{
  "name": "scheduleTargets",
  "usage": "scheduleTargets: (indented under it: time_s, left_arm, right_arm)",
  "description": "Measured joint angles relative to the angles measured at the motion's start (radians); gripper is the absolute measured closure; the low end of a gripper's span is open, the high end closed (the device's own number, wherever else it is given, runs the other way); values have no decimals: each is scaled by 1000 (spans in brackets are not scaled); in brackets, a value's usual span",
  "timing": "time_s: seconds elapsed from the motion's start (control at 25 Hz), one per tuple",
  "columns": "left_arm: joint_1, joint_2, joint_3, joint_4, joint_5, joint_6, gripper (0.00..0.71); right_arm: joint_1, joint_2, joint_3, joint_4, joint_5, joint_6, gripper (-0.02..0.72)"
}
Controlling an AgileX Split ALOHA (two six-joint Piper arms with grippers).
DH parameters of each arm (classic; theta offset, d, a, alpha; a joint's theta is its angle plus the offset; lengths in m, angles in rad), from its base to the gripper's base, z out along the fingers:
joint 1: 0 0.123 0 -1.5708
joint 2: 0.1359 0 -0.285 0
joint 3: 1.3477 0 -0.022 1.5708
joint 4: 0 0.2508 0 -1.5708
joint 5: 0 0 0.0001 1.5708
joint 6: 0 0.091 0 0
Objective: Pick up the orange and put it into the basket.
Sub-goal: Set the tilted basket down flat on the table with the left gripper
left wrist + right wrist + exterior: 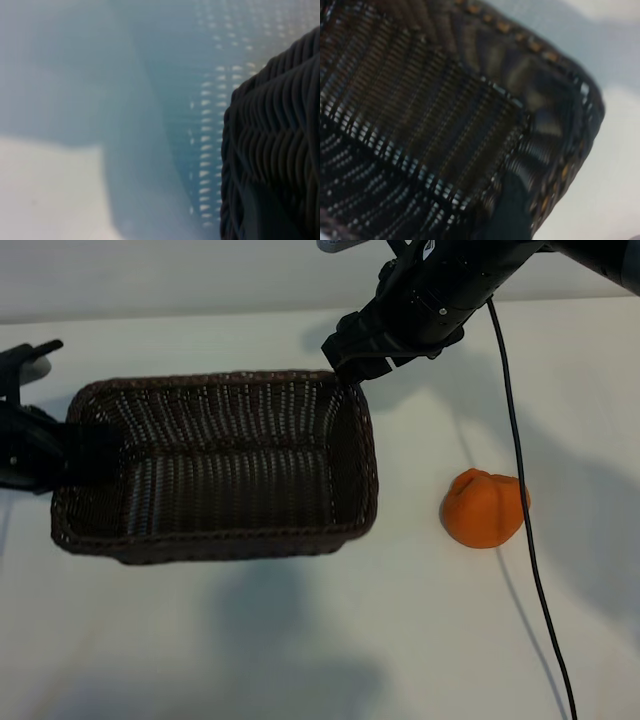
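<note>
The orange (484, 508) lies on the white table, to the right of the basket and apart from it. The dark brown wicker basket (215, 540) stands left of centre with nothing in it. My left gripper (78, 455) is at the basket's left end, closed over the rim; in the left wrist view a dark finger (262, 212) lies against the weave (280, 125). My right gripper (352, 368) hangs open at the basket's far right corner. In the right wrist view one finger (507, 210) stands by the inside wall (420, 100). Neither gripper is near the orange.
A black cable (527, 570) hangs from the right arm and runs down across the table, passing just in front of the orange's right side. White table surface (300, 640) stretches in front of the basket and around the orange.
</note>
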Motion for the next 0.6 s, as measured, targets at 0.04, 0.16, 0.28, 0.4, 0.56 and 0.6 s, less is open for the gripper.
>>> scheduleTargets:
  time_s: [0.04,0.16,0.28,0.4,0.56,0.6]
  left_arm:
    - [0,14,-16,-1,0,3,554]
    - [0,58,-56,-36,8,34,555]
    - [-16,93,-85,-94,12,85,555]
    - [-51,119,-108,-147,3,122,555]
    - [-86,163,-143,-174,-5,127,555]
    - [-93,177,-153,-176,-9,127,555]
  right_arm:
    - [0,0,0,0,1,0,108]
    - [0,0,0,0,2,0,108]
    - [0,0,0,0,2,0,108]
    - [0,0,0,0,2,0,108]
    - [0,0,0,0,4,0,108]
    - [0,0,0,0,5,0,108]
